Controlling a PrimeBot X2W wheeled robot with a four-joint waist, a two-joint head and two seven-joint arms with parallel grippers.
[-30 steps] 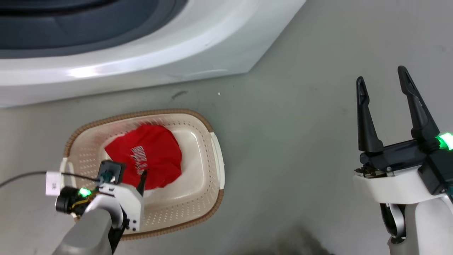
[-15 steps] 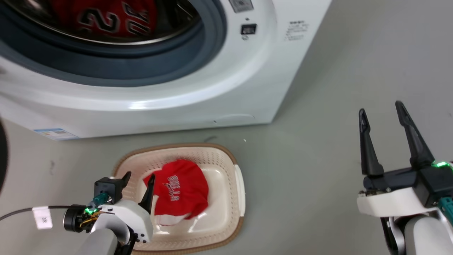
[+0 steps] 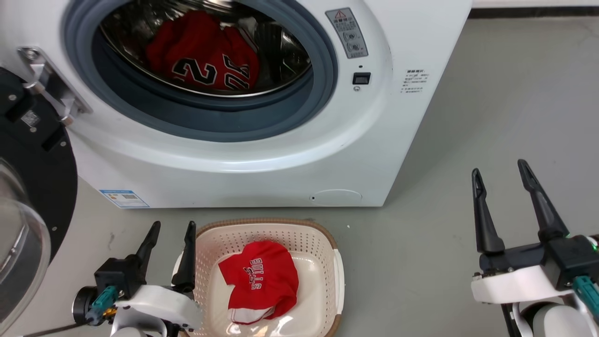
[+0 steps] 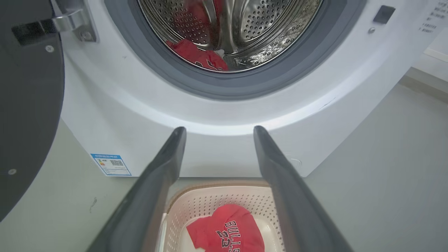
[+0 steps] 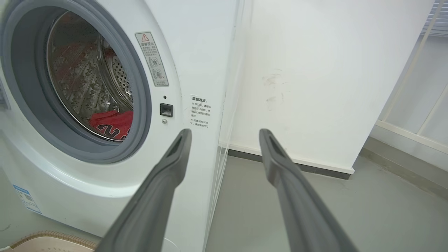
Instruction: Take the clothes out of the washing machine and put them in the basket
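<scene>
Big white washing machine (image 3: 262, 168) at the back, on the grey floor (image 3: 468, 117). Round door (image 3: 32, 187) with a black rim, wide open on the left side. Grey rubber ring around the hole. Inside the shiny drum (image 4: 273, 28) with its many little holes, red clothes (image 3: 206, 56) with a black and white "23", in a heap at the bottom.

Right in front of the machine, a low cream basket (image 3: 330, 241) with a brown rim, down on the floor. In the basket, one red top (image 3: 262, 281) with "BULLS" on it and a bit of white trim at its edge, all crumpled up.

Left claw (image 3: 172, 228) just beside the basket's left rim, pointing at the machine. Two dark fingers apart, nothing between them.

Right claw (image 3: 499, 169) far off to the right, well apart from the basket and the machine, over the floor. Fingers apart too, holding nothing. In the right wrist view, a white wall (image 5: 308, 70) past the side of the machine.
</scene>
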